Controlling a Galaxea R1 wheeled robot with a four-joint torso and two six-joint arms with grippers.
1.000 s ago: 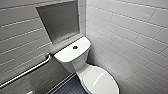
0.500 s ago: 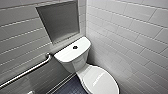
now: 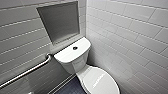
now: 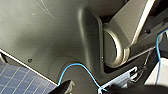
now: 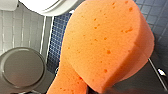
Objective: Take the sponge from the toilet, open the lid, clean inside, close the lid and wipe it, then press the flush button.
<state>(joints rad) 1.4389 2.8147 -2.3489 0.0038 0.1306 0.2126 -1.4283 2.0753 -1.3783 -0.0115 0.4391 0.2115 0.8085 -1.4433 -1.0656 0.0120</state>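
Lid (image 3: 101, 81) of toilet (image 3: 75, 58), at 5 o'clock from frame centre in head view: bright white streak of reflected light across its middle, slanting from 7 o'clock up toward 1 o'clock. No legible text, brand, number or sign anywhere.

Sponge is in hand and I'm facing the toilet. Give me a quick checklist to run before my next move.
1. Sponge held: ok, lifted at the right wrist above the blue floor tiles.
2. Lid open: not ok, it lies shut over the bowl.
3. Flush button reachable: ok, nothing covers it on the tank top.
4. Grab bar clearance: cannot tell; it runs along the wall beside the tank top.
5. Floor by the bowl: not ok, a grey round bin stands there.
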